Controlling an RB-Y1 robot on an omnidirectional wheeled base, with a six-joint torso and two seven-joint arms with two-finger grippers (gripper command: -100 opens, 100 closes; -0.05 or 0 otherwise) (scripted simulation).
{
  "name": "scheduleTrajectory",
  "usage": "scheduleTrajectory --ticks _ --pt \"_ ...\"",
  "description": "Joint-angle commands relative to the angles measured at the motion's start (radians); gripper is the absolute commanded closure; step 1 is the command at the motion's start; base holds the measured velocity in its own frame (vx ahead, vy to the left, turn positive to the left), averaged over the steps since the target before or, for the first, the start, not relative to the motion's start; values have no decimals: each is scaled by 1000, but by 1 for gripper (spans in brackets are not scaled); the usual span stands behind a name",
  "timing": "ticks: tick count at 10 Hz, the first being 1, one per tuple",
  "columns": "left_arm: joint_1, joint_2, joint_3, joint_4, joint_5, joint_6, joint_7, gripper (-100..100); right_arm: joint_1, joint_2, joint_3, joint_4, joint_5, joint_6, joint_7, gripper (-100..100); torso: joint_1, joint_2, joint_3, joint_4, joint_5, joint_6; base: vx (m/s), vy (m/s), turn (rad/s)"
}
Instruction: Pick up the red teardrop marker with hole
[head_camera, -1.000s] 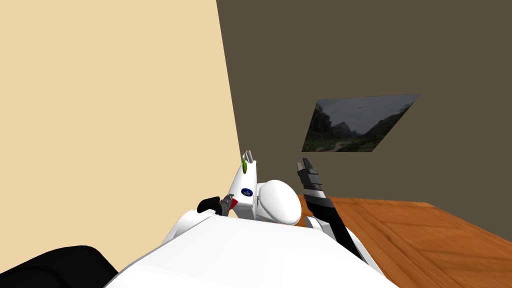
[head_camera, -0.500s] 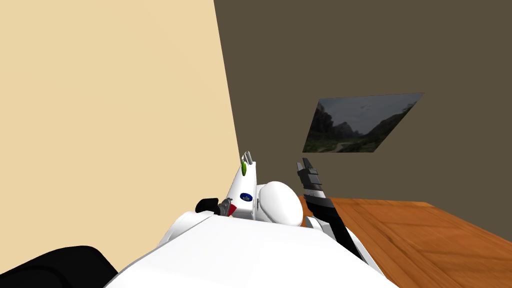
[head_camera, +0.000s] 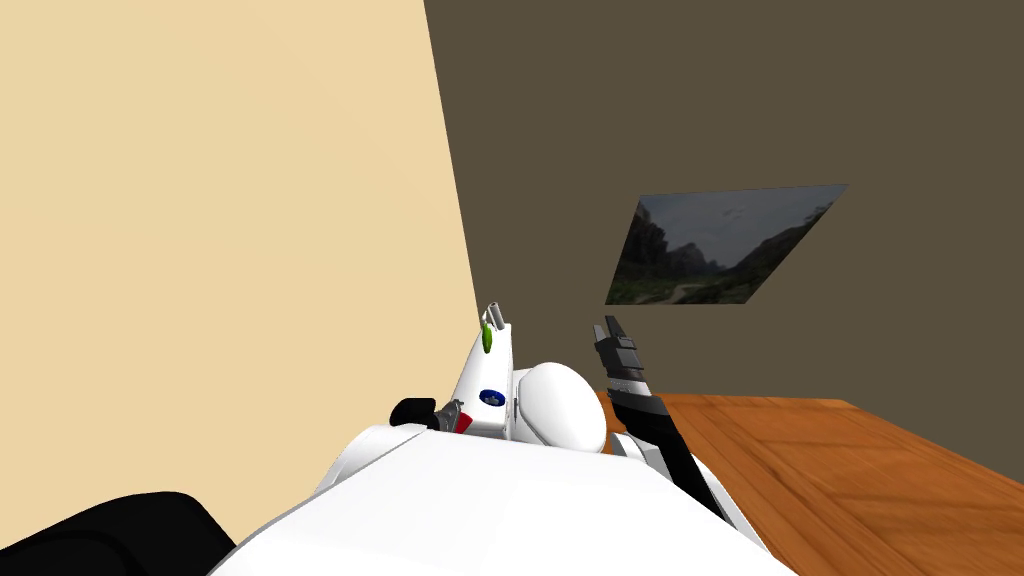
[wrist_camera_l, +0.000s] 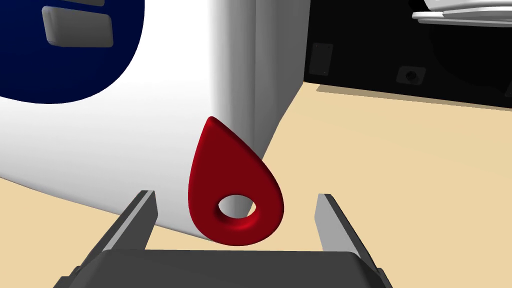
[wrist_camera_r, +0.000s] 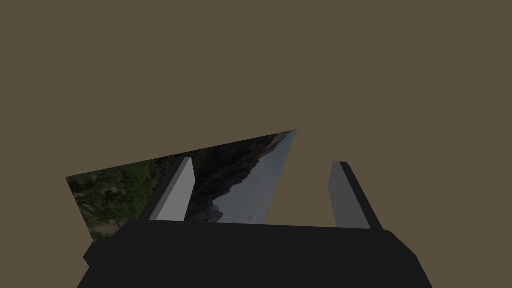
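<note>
The red teardrop marker has a round hole at its wide end, which points toward my left gripper's body. It sits at the near corner of a white surface, partly over the edge. My left gripper is open, and its fingers flank the marker without touching it. The head view shows the marker as a small red spot beside the left gripper. My right gripper is raised off to the right, with its fingers open and nothing between them.
The narrow white surface also carries a dark blue disc and a green object farther off. A white rounded object stands next to it. A wooden floor lies to the right, and walls are close ahead.
The whole head view has shifted slightly, so I have moved a little. My left gripper sits a touch nearer to me beside the marker. The right arm has not moved.
</note>
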Motion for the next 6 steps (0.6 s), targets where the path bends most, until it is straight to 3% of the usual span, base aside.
scheduleTrajectory --ticks 1,4,5,6 --pt "-10 -2 1 35 -1 -27 1 -100 0 0 0 0 0 0 0 0 0 0 0 0 0 0 0 0 0" --pt "-27 -4 5 88 -1 -65 2 -100 0 0 0 0 0 0 0 0 0 0 0 0 0 0 0 0 0" --pt "-20 -4 1 69 -3 -50 2 -100 0 0 0 0 0 0 0 0 0 0 0 0 0 0 0 0 0" --pt "-20 -4 2 72 -3 -54 2 100 0 0 0 0 0 0 0 0 0 0 0 0 0 0 0 0 0"
